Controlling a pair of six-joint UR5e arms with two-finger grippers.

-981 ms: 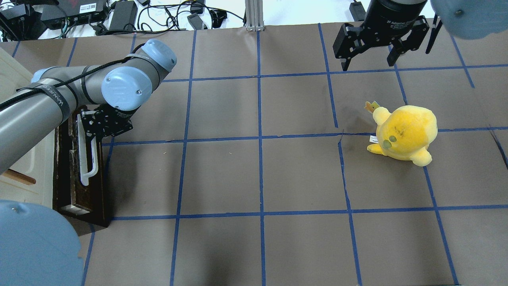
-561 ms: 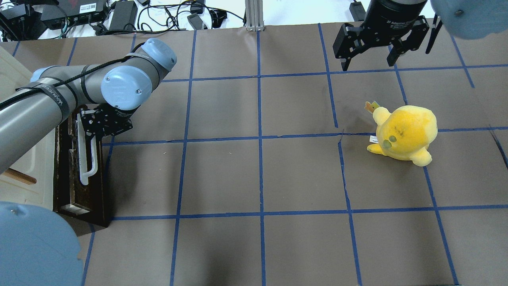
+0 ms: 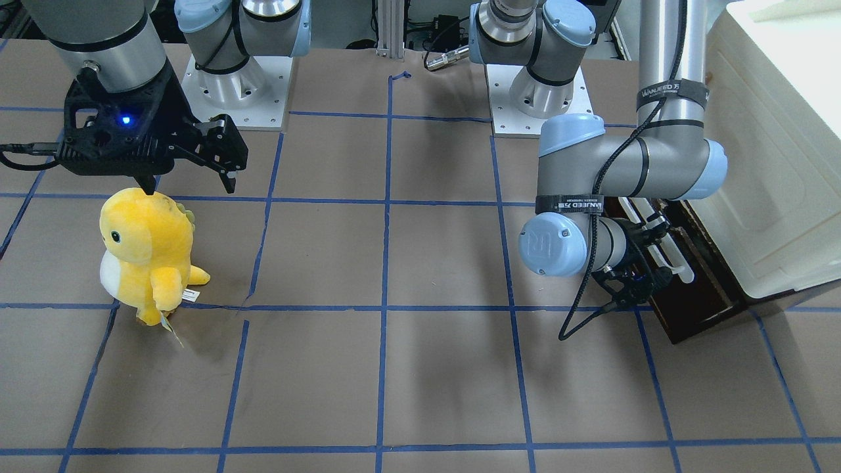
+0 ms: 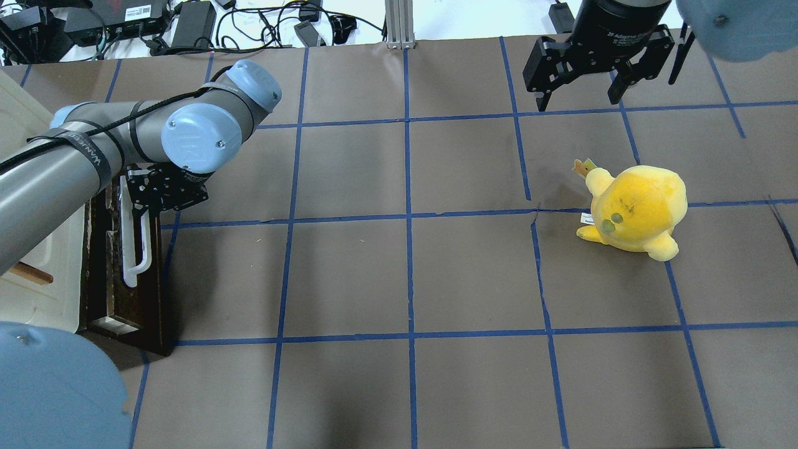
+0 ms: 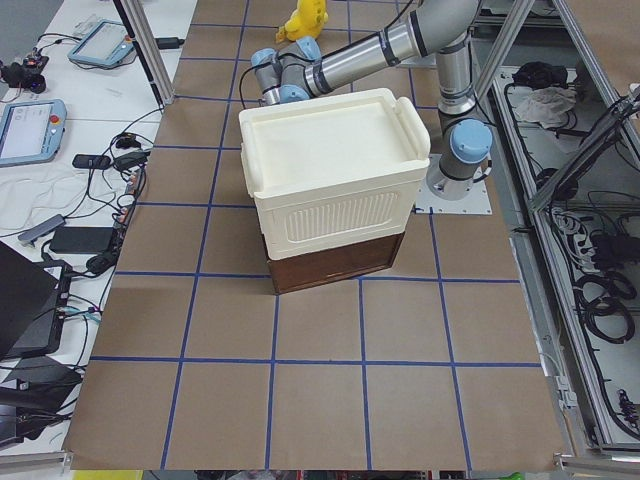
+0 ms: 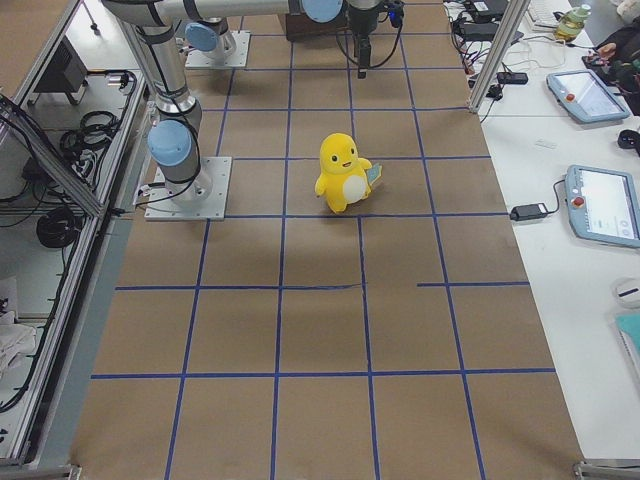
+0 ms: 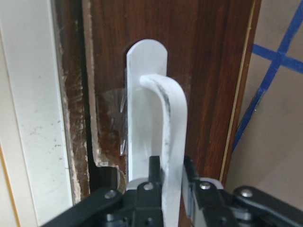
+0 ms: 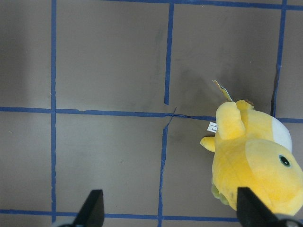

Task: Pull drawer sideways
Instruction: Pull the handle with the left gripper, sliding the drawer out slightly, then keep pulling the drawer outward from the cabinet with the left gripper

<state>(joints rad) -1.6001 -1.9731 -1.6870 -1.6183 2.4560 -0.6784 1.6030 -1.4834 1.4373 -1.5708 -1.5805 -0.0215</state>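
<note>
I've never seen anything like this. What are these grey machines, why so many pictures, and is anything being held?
These are two robot arms bolted to one table, each ending in a two-finger gripper. All the pictures show one moment: one camera looks from above, one faces the robot, two look from the table's ends, and one rides on each wrist. On the brown table stand a yellow plush toy and a white cabinet with a dark brown drawer at its base. The left gripper is closed on the drawer's white handle, shown close up by its wrist camera. The right gripper hangs open above the table by the toy, holding nothing.
</note>
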